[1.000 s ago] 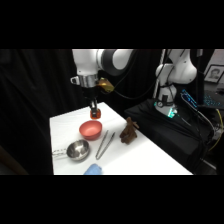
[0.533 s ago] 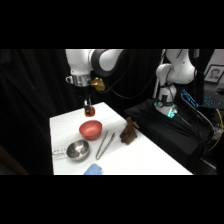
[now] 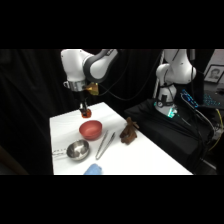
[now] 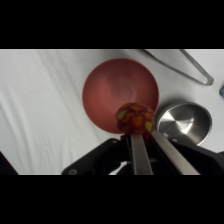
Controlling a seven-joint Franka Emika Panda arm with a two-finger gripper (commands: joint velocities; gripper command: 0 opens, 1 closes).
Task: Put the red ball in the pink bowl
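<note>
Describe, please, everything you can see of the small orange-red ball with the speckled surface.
The small orange-red ball is rounded, slightly egg-shaped and glossy, with yellow-green flecks over its surface. It is off the table, clamped between the fingers of the white arm's gripper. In the wrist view it lies over the near rim of the round salmon-pink bowl; the side view shows it above the table, just behind that bowl, not touching it.

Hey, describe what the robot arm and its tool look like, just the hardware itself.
The arm is glossy white with rounded shells and dark grey joints, and a black cable loops off behind it. A small yellowish piece sits at the wrist. The tool has a black linkage in the wrist view, with two slim, pale metallic fingers rising from it.
</note>
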